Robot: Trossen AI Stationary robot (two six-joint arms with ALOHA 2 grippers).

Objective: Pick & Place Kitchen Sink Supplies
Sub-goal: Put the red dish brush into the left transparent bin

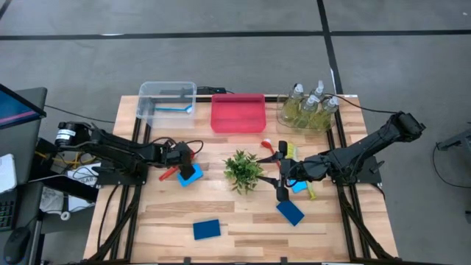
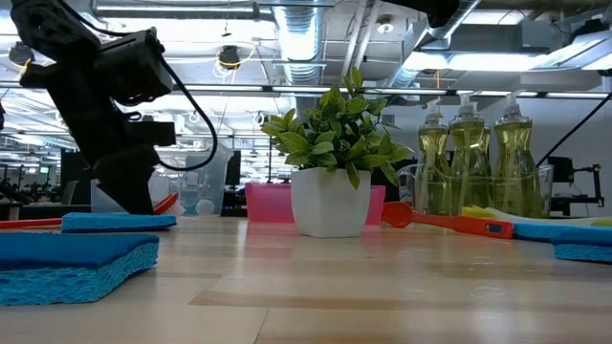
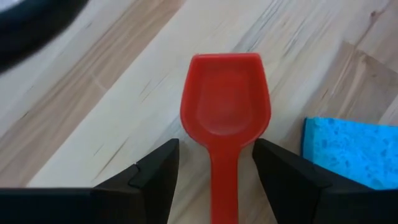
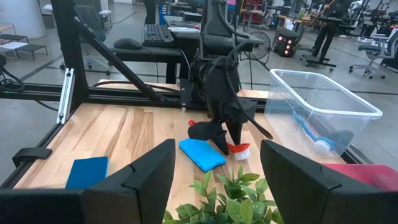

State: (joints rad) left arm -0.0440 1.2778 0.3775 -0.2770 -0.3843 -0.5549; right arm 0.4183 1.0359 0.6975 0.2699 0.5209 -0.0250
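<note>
Left gripper [image 1: 175,168] low at the table's left, fingers apart astride red brush [image 3: 225,124] beside blue sponge [image 1: 190,174], right gripper [image 1: 282,182] open right of plant [image 1: 243,169]

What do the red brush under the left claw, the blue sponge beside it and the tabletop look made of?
Red long-handled brush: likely moulded plastic, smooth with a soft sheen, uniform colour.
Flat blue rectangular sponge: porous foam or cellulose, matte, with a visibly pitted surface.
Pale wooden tabletop: wood planks, probably sealed, with grain streaks and board seams showing.
</note>
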